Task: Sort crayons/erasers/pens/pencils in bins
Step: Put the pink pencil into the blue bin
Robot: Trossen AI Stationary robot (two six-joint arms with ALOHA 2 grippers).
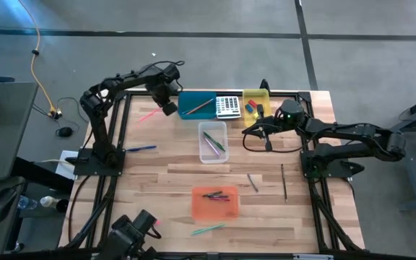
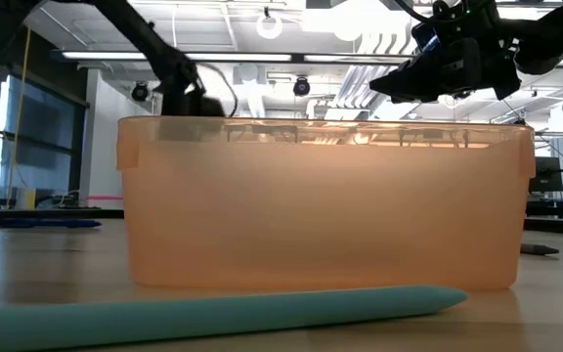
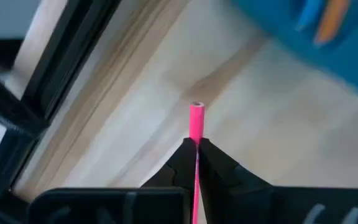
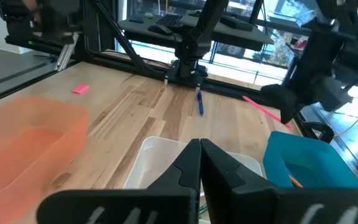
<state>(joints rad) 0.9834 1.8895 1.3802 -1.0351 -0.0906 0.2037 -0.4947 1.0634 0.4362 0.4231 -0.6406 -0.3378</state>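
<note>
My left gripper [image 1: 167, 108] [image 3: 196, 144] hangs just left of the teal bin [image 1: 197, 103], pointing down and shut on a pink pencil [image 1: 148, 115]. My right gripper [image 1: 258, 130] [image 4: 199, 147] waits shut and nearly level between the yellow bin [image 1: 255, 105] and the clear bin [image 1: 213, 141]. The clear bin holds thin sticks, and the teal bin holds a tan pencil. The orange bin [image 1: 215, 202] holds short dark and red crayons. The yellow bin holds small erasers. A blue pen [image 1: 141, 149] lies flat on the table at the left. My left gripper pinches the pink pencil's shaft [image 3: 196, 134] between its two fingers, from above and pointing down. One end [image 3: 196, 109] sticks out past the fingertips. In the right wrist view the pencil [image 4: 261, 107] slants away from the gripper, seemingly clear of the table.
A grey-keyed calculator [image 1: 227, 106] sits between the teal and yellow bins. Two dark sticks [image 1: 252, 182] [image 1: 284, 180] lie right of the orange bin. A green stick lies near the front edge. A small pink eraser [image 4: 81, 89] lies on the boards.
</note>
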